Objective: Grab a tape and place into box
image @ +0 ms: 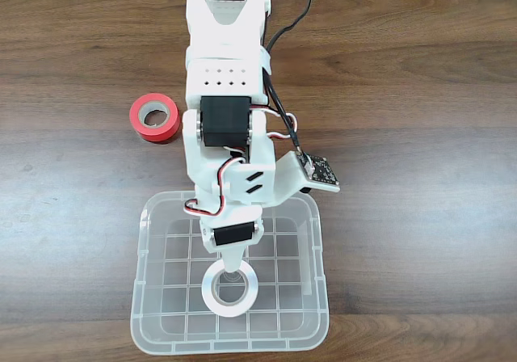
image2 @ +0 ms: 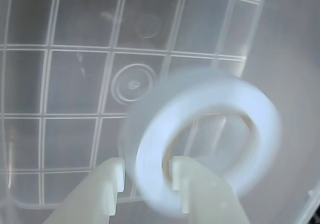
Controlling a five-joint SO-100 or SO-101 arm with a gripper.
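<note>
The white tape (image: 230,305) sits inside the clear box (image: 145,297), near its front middle in the fixed view. My gripper (image: 233,271) points down into the box, its tip over the ring's far rim. In the wrist view the tape (image2: 250,129) is blurred while the box's ribbed bottom (image2: 75,84) stays sharp. My gripper (image2: 147,171) stands open there. The ring's near wall passes between the two fingers (image2: 112,179), with a small gap on the left side.
A red roll of tape (image: 155,116) lies on the wooden table (image: 420,176) to the left of the arm, behind the box. Black cables run along the arm's right side. The box walls stand well clear of the gripper.
</note>
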